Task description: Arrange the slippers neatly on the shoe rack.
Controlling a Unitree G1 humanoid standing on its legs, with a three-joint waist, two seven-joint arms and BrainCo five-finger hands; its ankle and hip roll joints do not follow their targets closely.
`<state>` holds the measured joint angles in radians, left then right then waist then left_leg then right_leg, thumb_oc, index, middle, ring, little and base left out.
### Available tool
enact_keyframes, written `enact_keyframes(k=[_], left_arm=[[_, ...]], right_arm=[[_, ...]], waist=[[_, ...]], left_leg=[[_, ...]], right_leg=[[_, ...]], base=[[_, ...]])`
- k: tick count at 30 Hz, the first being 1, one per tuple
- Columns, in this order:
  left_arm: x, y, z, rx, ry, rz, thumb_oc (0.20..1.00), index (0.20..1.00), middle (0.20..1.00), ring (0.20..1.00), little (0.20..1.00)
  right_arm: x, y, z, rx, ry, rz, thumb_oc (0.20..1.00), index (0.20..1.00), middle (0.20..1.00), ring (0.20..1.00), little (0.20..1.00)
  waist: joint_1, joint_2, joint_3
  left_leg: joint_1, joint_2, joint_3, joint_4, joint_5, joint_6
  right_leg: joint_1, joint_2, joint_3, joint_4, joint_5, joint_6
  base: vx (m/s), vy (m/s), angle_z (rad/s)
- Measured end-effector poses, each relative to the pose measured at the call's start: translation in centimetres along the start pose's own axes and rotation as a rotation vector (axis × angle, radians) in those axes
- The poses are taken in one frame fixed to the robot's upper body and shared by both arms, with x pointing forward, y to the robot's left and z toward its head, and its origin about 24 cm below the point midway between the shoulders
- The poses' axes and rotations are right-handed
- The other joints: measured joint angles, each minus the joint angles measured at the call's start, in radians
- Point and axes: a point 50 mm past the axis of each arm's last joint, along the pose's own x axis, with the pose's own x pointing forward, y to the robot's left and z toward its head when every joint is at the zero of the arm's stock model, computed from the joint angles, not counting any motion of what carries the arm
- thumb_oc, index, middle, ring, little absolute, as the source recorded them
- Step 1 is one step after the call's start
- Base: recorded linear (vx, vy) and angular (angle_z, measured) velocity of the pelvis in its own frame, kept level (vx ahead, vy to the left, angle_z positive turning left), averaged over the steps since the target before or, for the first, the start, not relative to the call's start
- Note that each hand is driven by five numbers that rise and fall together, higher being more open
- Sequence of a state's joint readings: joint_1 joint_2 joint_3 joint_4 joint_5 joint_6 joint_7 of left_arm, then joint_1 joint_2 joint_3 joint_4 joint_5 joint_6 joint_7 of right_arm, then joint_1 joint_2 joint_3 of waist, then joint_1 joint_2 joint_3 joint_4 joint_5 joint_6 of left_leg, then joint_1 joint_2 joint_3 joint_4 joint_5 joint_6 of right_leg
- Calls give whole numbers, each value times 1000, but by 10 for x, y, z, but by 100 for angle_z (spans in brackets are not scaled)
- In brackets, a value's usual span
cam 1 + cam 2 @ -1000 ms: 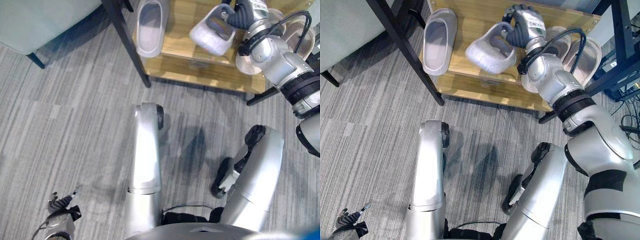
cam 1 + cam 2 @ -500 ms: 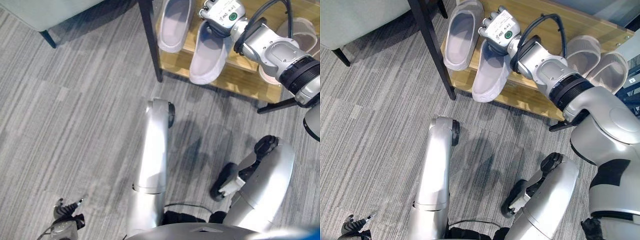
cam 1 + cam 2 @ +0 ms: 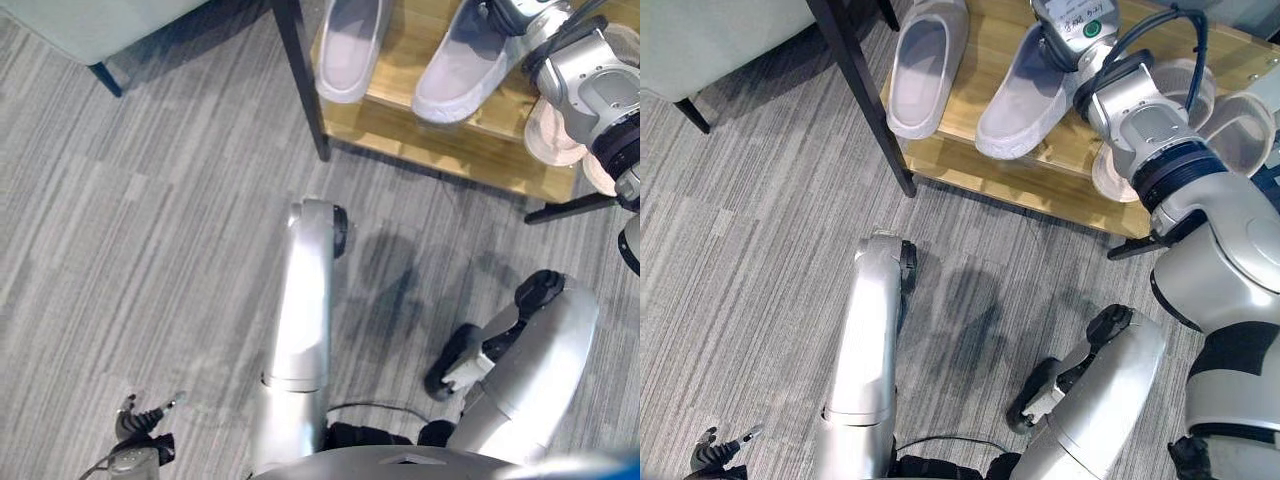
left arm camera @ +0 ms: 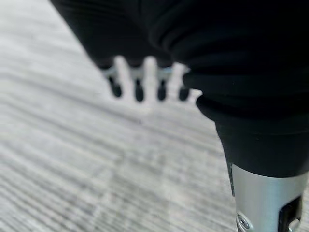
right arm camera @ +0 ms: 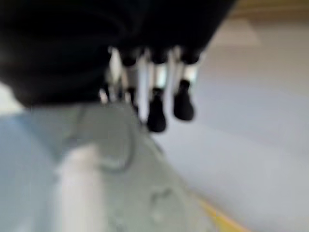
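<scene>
Grey slipper [image 3: 1025,95] on wooden shoe rack [image 3: 970,165], right robot hand [image 3: 1072,22] grip unclear; left robot hand [image 4: 145,84] relaxed

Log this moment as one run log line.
right hand: on second grey slipper | slipper: flat on shoe rack, beside first grey slipper | left hand: idle, low over floor

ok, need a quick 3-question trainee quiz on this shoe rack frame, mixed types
1. True or false: the left hand holds a slipper.
2. The right hand rests on: A) the slipper beside the black post, B) the second grey slipper, C) a beige slipper.
3. How many grey slippers lie on the wooden shelf?

Key: 1 false, it hangs low over the floor; 2 B; 3 two.
</scene>
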<state>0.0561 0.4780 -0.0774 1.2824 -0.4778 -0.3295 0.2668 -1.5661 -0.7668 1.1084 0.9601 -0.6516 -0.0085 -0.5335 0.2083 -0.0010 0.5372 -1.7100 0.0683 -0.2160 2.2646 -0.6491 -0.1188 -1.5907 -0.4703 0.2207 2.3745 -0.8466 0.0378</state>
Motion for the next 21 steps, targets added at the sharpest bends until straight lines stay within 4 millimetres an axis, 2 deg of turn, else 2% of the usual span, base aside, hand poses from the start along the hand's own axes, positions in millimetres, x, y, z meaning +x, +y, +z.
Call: enact_keyframes(k=[5,6,7,11,12,14,18,21], left_arm=[[-3,8,-12,41,35,23,1000,1000,1000,1000,1000],[-3,8,-12,41,35,24,1000,1000,1000,1000,1000],[-2,8,-12,41,34,24,1000,1000,1000,1000,1000],[-2,7,-9,38,28,21,1000,1000,1000,1000,1000],[-1,7,-8,38,22,22,1000,1000,1000,1000,1000],[-2,10,-10,43,30,27,1000,1000,1000,1000,1000],[-1,11,-12,51,58,33,1000,1000,1000,1000,1000],[-1,12,-13,55,68,35,1000,1000,1000,1000,1000]], right_arm=[[0,1,1,14,9,-3,200,200,200,200,200],[1,2,2,21,13,-1,347,347,347,347,347],[1,2,4,32,14,0,1000,1000,1000,1000,1000],[4,6,13,124,36,32,1000,1000,1000,1000,1000],[4,12,14,194,90,72,1000,1000,1000,1000,1000],[4,11,11,219,108,74,1000,1000,1000,1000,1000],[4,17,2,425,265,103,1000,1000,1000,1000,1000],[3,19,-2,482,314,108,1000,1000,1000,1000,1000]], waist=[[23,-1,-3],[28,-2,-4],[31,-3,-4],[26,-10,-9],[24,-14,-12],[26,-14,-13],[27,-15,-17],[19,-14,-18]], left_leg=[[-1,-2,19,-16,3,5],[-1,-2,20,-16,5,9],[-2,-2,21,-17,6,11],[-3,-6,32,-30,10,18],[-1,-6,39,-39,23,25],[-3,-9,42,-38,23,25],[-4,-14,45,-39,25,27],[-9,-15,46,-36,28,32]], right_leg=[[-7,-20,9,-5,-2,-4],[-7,-22,9,-6,-2,-4],[-6,-22,9,-8,-2,-4],[-5,-27,10,-24,-2,-5],[-4,-34,11,-29,-2,-5],[-4,-37,16,-27,-2,-5],[-3,-40,19,-25,-2,-6],[-5,-44,19,-25,-2,-6]], base=[[20,-1,8],[0,0,0],[0,0,0],[-5,1,3],[-2,24,12],[-3,24,8],[3,17,3],[4,9,1]])
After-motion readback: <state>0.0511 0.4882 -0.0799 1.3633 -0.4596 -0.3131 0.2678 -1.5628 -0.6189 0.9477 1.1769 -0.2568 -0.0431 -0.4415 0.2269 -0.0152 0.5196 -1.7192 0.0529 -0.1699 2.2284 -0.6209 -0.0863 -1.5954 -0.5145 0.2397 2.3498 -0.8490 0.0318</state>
